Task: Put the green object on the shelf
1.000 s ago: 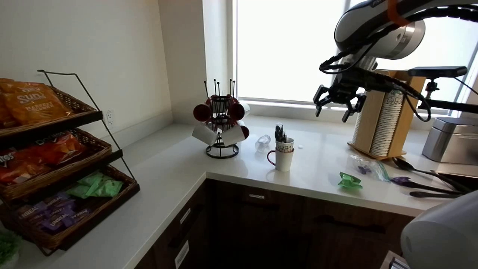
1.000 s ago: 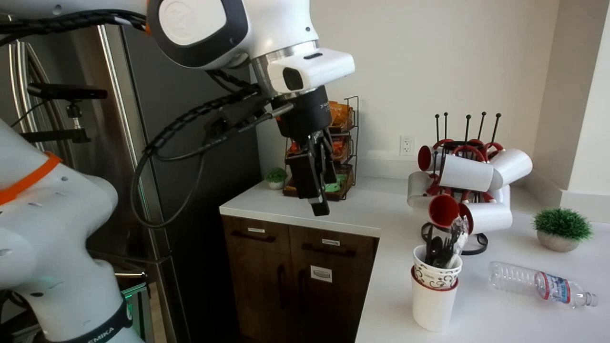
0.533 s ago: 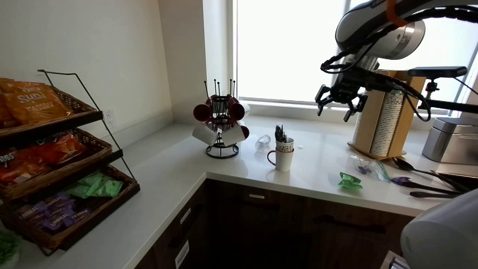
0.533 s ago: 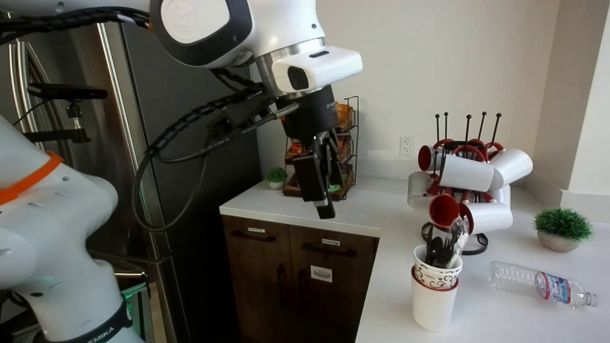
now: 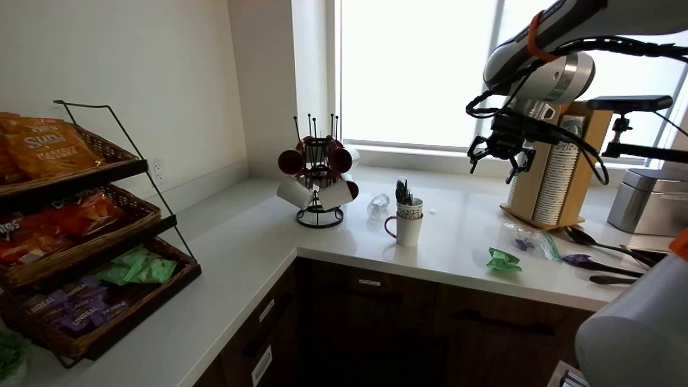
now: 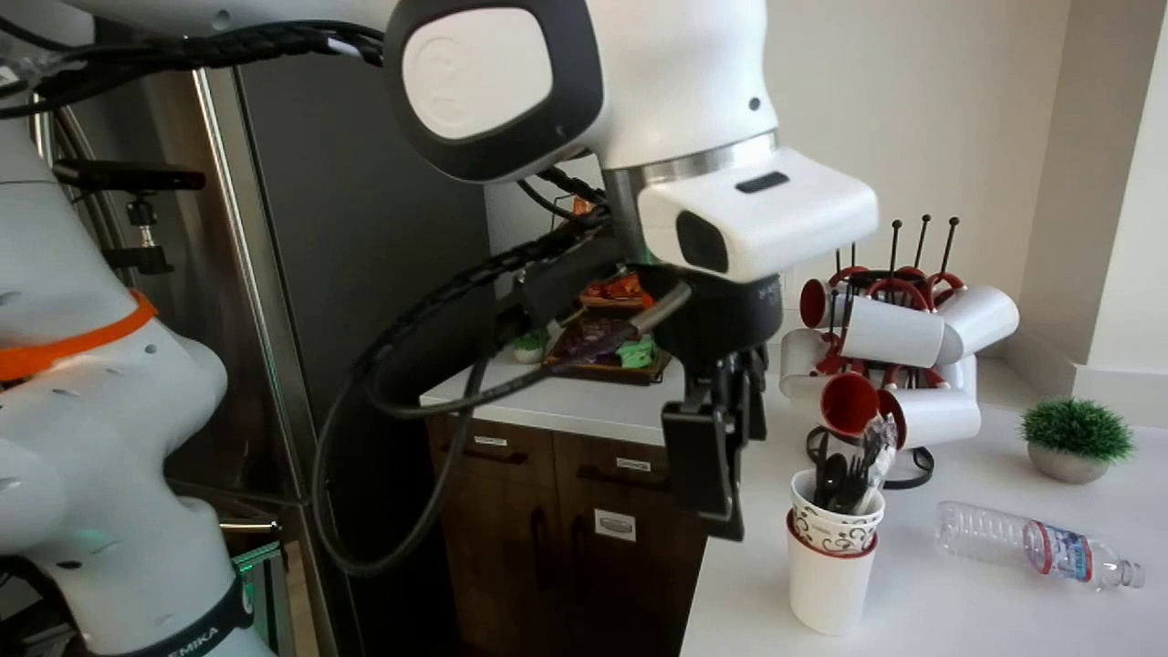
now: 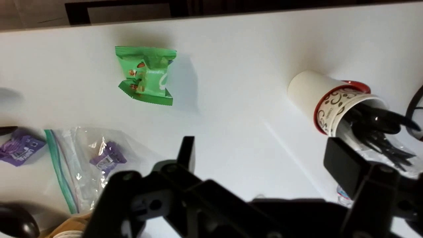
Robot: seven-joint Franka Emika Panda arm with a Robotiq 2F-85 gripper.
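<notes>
– Wrist view. State of the gripper [image 7: 259, 152]?

– Jaws wide apart; white counter [image 7: 228, 82] shows between them. In an exterior view it hangs above that counter, pointing down

– And the green packet [image 7: 145, 76]?

– Lying crumpled on the counter near its front edge, well apart from the jaws. Near it, a clear zip bag [image 7: 82, 172] with a purple wrapper [image 7: 107, 157] showing through

– Across the counter from it?

– White mug [image 7: 307, 91], red rim and handle; patterned cup [image 7: 333, 106] nested in it, black cutlery [image 7: 376, 126] in the cup. Then a black mug tree [image 5: 317, 142] hung with white mugs [image 6: 890, 330]; in an exterior view, a clear bottle [image 6: 1058, 547] on its side

– And the shelf [image 5: 110, 237]?

– In an exterior view, far from the gripper: three slanted tiers. Top, orange bags [image 5: 51, 148]; middle, red-orange bags [image 5: 88, 212]; bottom, green bags [image 5: 140, 269] and purple packets [image 5: 80, 309]; the green packet lies well apart from all of these
</notes>
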